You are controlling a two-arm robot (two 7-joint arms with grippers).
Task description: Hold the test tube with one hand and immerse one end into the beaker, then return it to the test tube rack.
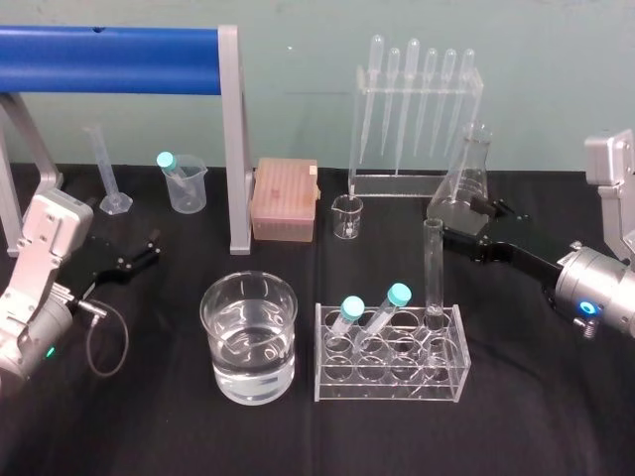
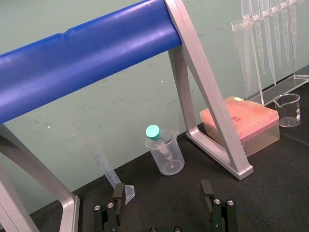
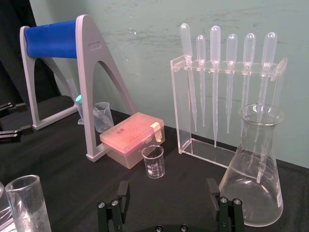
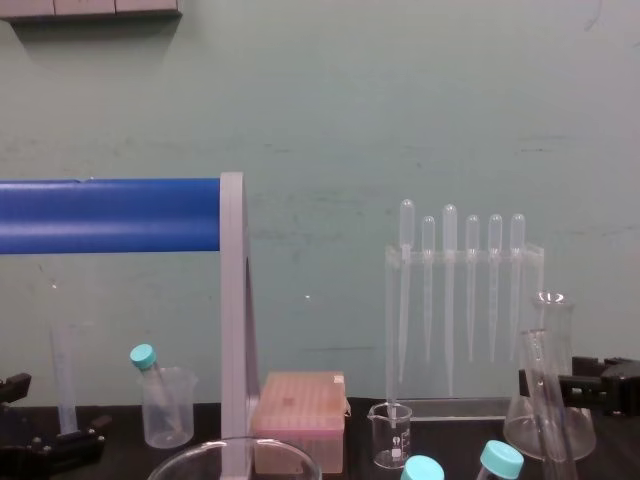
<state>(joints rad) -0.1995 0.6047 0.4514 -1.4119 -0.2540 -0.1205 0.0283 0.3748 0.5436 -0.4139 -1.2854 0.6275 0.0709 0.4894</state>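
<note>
The test tube (image 1: 434,266) stands upright in the back right slot of the clear test tube rack (image 1: 390,365), and its open rim (image 3: 21,186) shows in the right wrist view. The wide beaker (image 1: 249,337), partly filled with water, sits left of the rack; its rim (image 4: 235,452) shows in the chest view. My right gripper (image 1: 471,220) hovers open just behind and right of the tube, with nothing between its fingers (image 3: 122,191). My left gripper (image 1: 139,256) rests open at the far left, fingers (image 2: 119,192) apart and empty.
Two teal-capped tubes (image 1: 349,309) lean in the rack. An Erlenmeyer flask (image 1: 466,177) stands right beside my right gripper. Behind are a pipette stand (image 1: 415,119), a small beaker (image 1: 347,216), a pink tip box (image 1: 285,198), a blue roll on a grey frame (image 1: 109,59) and a plastic cup (image 1: 186,183).
</note>
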